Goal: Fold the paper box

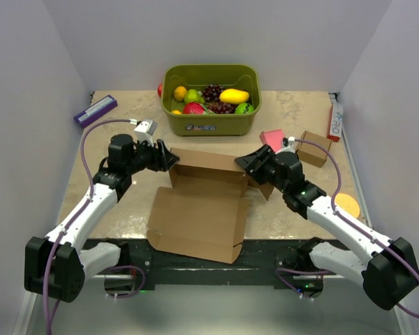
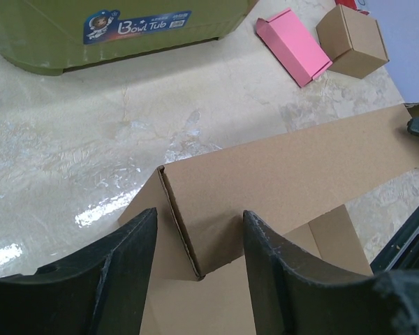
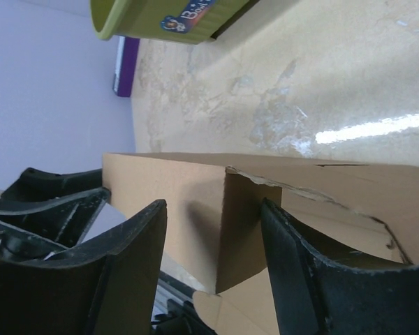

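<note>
Paper box [image 1: 195, 216]: plain brown, partly upright.

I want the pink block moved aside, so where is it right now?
In the top view, the pink block lies right of centre, between the green fruit tub and the small cardboard box.
</note>
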Robot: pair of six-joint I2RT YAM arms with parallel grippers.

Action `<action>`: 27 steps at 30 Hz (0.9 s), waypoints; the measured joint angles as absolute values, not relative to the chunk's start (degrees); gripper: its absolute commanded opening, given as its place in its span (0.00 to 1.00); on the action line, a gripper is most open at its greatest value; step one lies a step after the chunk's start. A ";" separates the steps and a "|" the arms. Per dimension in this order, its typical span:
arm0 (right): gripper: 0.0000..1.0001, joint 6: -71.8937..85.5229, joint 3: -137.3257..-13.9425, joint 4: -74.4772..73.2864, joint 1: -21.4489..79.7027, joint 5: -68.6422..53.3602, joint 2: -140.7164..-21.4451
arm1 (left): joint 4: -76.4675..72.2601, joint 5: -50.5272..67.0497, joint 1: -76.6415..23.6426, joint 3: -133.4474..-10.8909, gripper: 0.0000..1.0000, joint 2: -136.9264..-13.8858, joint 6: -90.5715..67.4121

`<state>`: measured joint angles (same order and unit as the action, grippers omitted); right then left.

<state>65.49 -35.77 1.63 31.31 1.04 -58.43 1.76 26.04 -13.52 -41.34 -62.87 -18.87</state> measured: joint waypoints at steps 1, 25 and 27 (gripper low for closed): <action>0.52 66.24 -35.38 2.70 31.31 0.91 -58.43 | 1.74 26.04 -13.52 -41.34 0.56 -62.87 -18.85; 0.77 67.66 -31.42 0.23 31.16 5.43 -47.94 | 1.58 26.37 -13.52 -41.34 0.55 -62.65 -18.83; 0.77 64.75 -32.42 -3.18 31.51 5.96 -45.43 | 1.78 26.35 -13.52 -41.34 0.55 -62.46 -18.83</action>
<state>64.75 -32.42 -3.18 31.51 5.96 -45.43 1.78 26.35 -13.52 -41.34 -62.46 -18.83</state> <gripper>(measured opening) 0.766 0.551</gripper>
